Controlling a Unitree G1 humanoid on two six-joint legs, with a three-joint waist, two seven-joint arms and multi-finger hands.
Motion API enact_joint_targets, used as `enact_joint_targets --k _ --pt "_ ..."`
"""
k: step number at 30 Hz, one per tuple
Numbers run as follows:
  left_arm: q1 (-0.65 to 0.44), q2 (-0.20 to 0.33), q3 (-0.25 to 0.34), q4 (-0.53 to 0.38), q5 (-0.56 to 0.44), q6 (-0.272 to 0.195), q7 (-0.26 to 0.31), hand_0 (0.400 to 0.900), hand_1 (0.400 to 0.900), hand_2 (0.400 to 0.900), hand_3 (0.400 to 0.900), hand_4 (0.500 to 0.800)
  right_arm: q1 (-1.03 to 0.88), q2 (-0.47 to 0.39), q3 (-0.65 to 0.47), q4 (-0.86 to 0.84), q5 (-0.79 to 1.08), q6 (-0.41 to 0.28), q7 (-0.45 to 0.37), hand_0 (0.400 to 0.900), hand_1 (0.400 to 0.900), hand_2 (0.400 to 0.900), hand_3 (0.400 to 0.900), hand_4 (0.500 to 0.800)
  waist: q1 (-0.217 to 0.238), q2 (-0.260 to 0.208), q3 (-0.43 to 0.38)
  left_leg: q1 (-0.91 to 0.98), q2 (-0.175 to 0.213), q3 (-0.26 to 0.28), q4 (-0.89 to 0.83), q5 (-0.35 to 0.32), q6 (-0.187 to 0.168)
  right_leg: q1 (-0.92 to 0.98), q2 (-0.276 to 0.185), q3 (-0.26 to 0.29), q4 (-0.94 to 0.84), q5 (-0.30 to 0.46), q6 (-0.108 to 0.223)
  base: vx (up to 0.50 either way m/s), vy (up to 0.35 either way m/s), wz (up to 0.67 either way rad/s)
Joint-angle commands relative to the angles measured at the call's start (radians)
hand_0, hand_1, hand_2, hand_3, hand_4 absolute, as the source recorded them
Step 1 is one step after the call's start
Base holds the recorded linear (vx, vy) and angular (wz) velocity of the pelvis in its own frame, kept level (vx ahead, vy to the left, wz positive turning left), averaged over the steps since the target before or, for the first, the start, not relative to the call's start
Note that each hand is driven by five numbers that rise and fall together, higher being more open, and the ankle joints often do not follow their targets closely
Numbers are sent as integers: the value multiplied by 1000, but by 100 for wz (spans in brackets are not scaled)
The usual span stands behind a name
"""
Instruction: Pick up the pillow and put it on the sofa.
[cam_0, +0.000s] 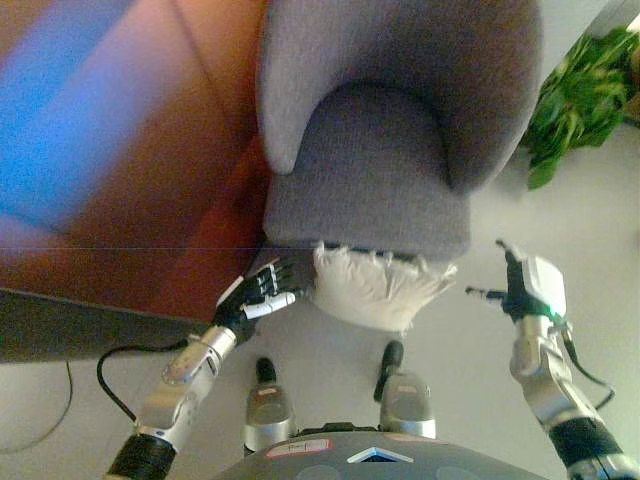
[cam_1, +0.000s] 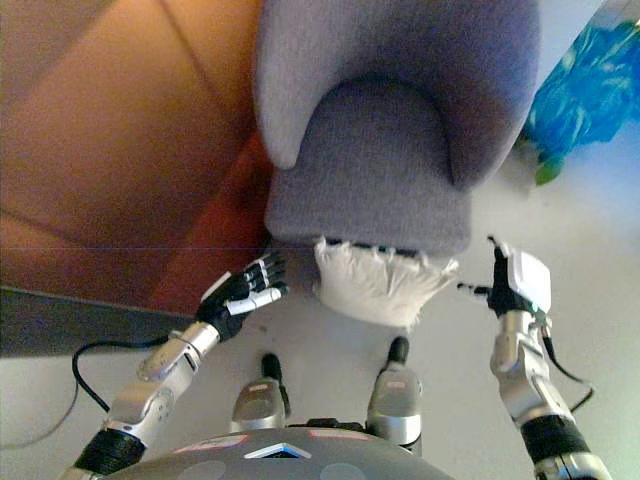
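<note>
A white fringed pillow (cam_0: 378, 287) lies on the floor against the front edge of the grey armchair-style sofa (cam_0: 380, 170). My left hand (cam_0: 262, 296) is just left of the pillow, fingers straight and spread, a small gap away from it. My right hand (cam_0: 521, 285) is to the right of the pillow, open with fingers extended, clearly apart from it. Nothing is held in either hand.
A green potted plant (cam_0: 580, 95) stands at the upper right beside the sofa. A reddish-brown wooden panel (cam_0: 130, 150) fills the left side, with a dark ledge (cam_0: 60, 325) below it. Pale floor (cam_0: 330, 350) lies around the pillow.
</note>
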Motion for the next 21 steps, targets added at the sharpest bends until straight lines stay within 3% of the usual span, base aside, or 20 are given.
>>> enact_joint_targets --k 1,5,10,18,21 --pt "-72 58 1 -106 -50 -120 -5 900 900 900 900 800 -145 -17 6 0 -44 15 -93 900 900 900 900 800 33 -10 69 -95 93 -67 191 -69 38 -117 -137 82 71 73 74 -163 -32 22" --pt "-146 68 -55 -104 -50 -153 12 900 900 900 900 800 -262 -44 37 54 -5 33 -112 900 900 900 900 800 53 -8 142 -279 88 -130 325 -100 40 -265 -165 120 156 53 73 -174 -43 20" --pt "-208 79 -83 -103 -55 -165 10 900 900 900 900 800 -388 -62 62 85 60 45 -75 900 900 900 900 800 78 -12 190 -441 94 -187 428 -136 43 -425 -172 178 281 7 74 -102 2 2" --pt "-277 76 -102 -121 -88 -187 5 900 900 900 900 800 -508 -76 78 145 114 46 -107 900 900 900 900 800 88 13 201 -652 100 -209 550 -154 49 -622 -179 218 414 -21 73 -62 33 4" --pt "-299 71 -115 -127 -100 -192 -5 900 900 900 900 800 -587 -84 81 202 140 54 -112 900 900 900 900 800 98 32 201 -747 85 -221 626 -169 49 -710 -191 230 487 -30 69 -28 58 6"
